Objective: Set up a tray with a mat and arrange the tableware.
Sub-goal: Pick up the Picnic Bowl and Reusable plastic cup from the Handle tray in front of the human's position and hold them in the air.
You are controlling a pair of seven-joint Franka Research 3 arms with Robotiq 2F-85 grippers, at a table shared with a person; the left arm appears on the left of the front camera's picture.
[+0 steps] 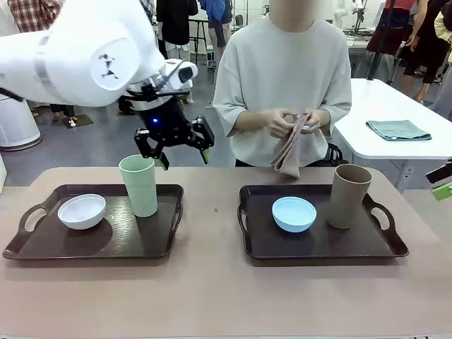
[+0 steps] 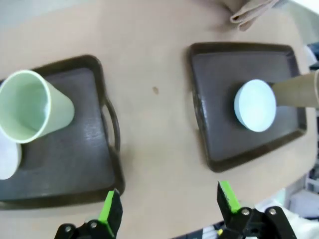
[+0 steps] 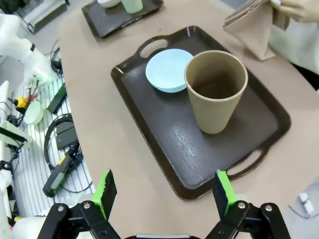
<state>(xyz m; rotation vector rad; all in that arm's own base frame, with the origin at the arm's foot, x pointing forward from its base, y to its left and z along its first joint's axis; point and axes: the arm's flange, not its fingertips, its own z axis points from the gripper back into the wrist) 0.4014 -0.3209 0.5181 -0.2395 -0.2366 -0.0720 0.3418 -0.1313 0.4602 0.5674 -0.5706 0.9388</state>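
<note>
Front view: my left gripper (image 1: 174, 147) hangs released, with nothing in it, above the near right corner of the left tray (image 1: 28, 244). It is in front and to the right of the green tumbler (image 1: 139, 185), which stands upright near that tray's far right corner. The white bowl (image 1: 82, 210) sits toward the tray's left edge, and the tray's near half is bare. On the right tray (image 1: 254, 244) the blue bowl (image 1: 294, 213) sits mid-tray. The tan tumbler (image 1: 349, 195) stands upright just beside it, toward the right edge. A bare strip of table (image 1: 212, 233) separates the trays. At the table's far edge, the person's hands (image 1: 279, 123) hold the folded mat (image 1: 288, 157), off both trays.

Left wrist view: one of my fingers sits over the left tray's corner, the other over bare table near the table's edge.

Right wrist view: my right gripper (image 3: 164, 191) is spread wide and holds nothing. It hovers over the table edge just outside the right tray's handle. I cannot tell whether the tan tumbler touches the blue bowl.
</note>
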